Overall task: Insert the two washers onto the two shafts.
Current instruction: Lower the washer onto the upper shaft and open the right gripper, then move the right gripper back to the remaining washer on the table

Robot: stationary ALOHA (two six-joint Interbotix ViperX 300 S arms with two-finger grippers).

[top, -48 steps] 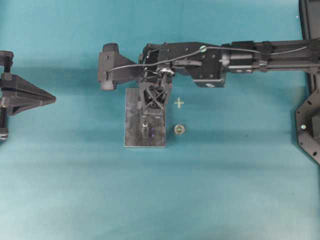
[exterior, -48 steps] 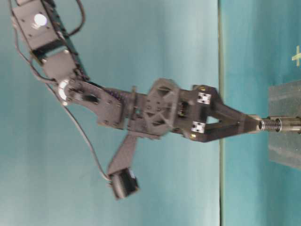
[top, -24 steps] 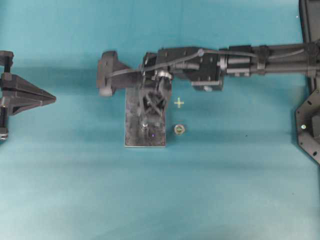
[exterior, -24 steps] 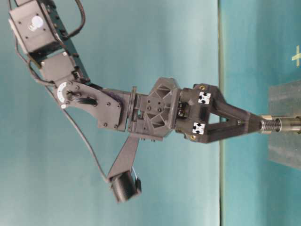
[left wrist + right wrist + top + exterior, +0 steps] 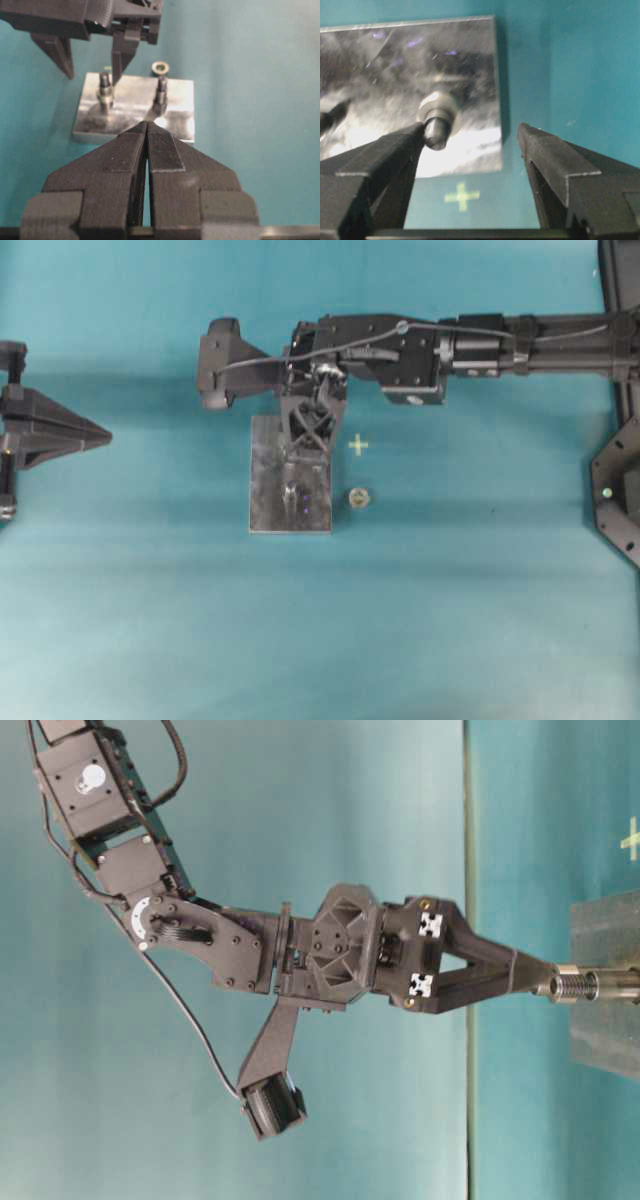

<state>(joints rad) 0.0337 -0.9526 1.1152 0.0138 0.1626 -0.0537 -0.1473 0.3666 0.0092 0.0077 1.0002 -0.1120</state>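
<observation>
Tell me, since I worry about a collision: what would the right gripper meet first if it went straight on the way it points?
Probably the metal plate: the open right gripper points down at it, one finger beside the shaft. Depth is unclear.

The right claw [image 5: 535,985] drew slightly up off the shaft [image 5: 590,986], leaving the washer [image 5: 566,984] seated on it, while the wrist tilted a little and the jaws narrowed barely.

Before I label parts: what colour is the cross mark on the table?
Pale yellow-green cross mark on the teal table; the right wrist view shows it best.
</observation>
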